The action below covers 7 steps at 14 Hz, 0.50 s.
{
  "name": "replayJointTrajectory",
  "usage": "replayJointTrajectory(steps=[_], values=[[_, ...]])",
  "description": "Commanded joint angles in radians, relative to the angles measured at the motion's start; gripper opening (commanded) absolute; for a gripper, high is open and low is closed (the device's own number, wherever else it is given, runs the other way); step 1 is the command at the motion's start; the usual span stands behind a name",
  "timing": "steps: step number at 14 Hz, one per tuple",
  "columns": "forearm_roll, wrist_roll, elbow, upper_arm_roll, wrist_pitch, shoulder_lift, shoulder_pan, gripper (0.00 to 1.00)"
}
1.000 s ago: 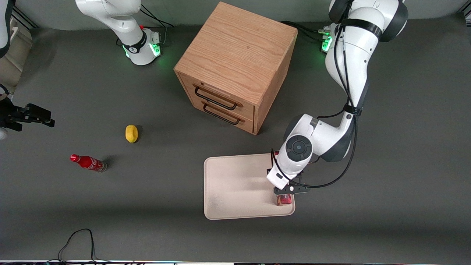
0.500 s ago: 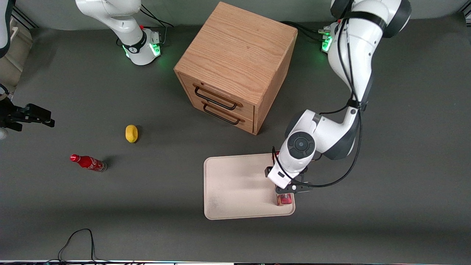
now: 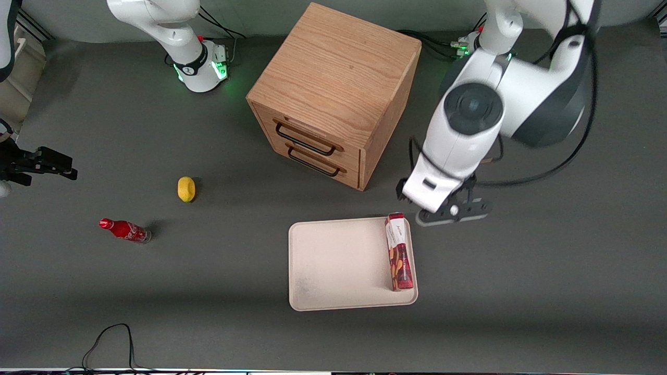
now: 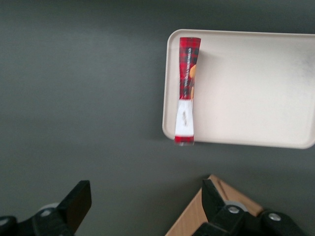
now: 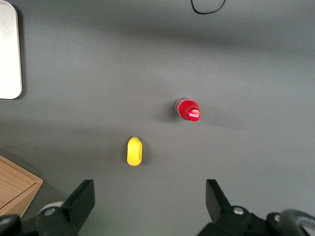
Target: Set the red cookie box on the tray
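The red cookie box (image 3: 399, 251) lies flat in the cream-white tray (image 3: 338, 263), along the rim nearest the working arm's end of the table. It shows its white label end and tartan end in the left wrist view (image 4: 187, 90), lying in the tray (image 4: 246, 83). My gripper (image 3: 452, 214) is open and empty. It hangs high above the table, off the tray, farther from the front camera than the box. Its black fingers (image 4: 76, 202) stand wide apart with nothing between them.
A wooden two-drawer cabinet (image 3: 336, 86) stands farther from the front camera than the tray; its corner (image 4: 206, 216) shows under the gripper. A yellow lemon-like object (image 3: 186, 188) and a small red cola bottle (image 3: 124, 229) lie toward the parked arm's end.
My gripper has let go of the cookie box, risen and drawn back from the tray toward the cabinet. The box now lies uncovered in the tray.
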Motion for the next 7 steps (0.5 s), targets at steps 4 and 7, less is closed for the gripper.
replayJointTrajectory(steps=[4, 7], values=[[0.001, 0.029, -0.059, 0.019, -0.144, -0.181, 0.036, 1.00], [-0.002, 0.196, -0.121, 0.018, -0.180, -0.267, 0.160, 1.00]])
